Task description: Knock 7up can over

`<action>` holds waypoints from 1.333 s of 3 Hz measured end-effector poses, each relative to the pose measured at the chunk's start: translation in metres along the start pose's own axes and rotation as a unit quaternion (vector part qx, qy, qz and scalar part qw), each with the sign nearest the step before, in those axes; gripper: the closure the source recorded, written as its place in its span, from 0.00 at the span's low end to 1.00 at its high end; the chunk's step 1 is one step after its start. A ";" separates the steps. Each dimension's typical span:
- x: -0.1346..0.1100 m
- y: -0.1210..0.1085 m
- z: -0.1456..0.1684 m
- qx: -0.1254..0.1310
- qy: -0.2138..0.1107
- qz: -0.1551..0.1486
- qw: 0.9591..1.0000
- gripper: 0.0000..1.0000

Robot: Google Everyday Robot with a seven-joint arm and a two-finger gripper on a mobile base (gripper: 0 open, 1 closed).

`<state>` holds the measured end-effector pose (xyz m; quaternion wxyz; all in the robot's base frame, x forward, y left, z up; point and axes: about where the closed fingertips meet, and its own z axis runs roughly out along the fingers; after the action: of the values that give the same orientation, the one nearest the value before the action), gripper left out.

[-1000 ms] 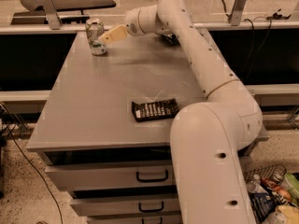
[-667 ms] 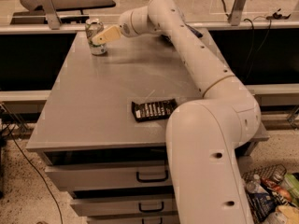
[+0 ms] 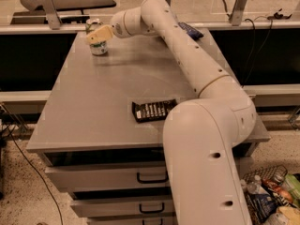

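The 7up can (image 3: 97, 45) stands upright near the far left corner of the grey table (image 3: 93, 107), white and green with a silver top. My gripper (image 3: 97, 33) reaches across the table from the right and lies against the can's upper right side, its cream fingertips covering part of the can.
A flat dark snack packet (image 3: 153, 110) lies near the table's front middle, next to my arm's base. Another dark packet (image 3: 191, 30) lies at the far right behind the arm. Drawers sit below the table front. Bags and bottles (image 3: 274, 196) lie on the floor at the right.
My gripper has moved left to the can and now overlaps its top. The can still stands upright in the same place.
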<state>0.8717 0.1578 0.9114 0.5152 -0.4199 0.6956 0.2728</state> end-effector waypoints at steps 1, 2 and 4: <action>-0.003 0.011 0.010 -0.007 -0.004 -0.001 1.000 0.16; 0.002 0.011 0.012 0.001 0.000 0.001 1.000 0.39; 0.005 0.007 -0.024 0.013 -0.005 -0.001 1.000 0.94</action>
<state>0.8538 0.1405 0.9142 0.5245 -0.4124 0.6961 0.2650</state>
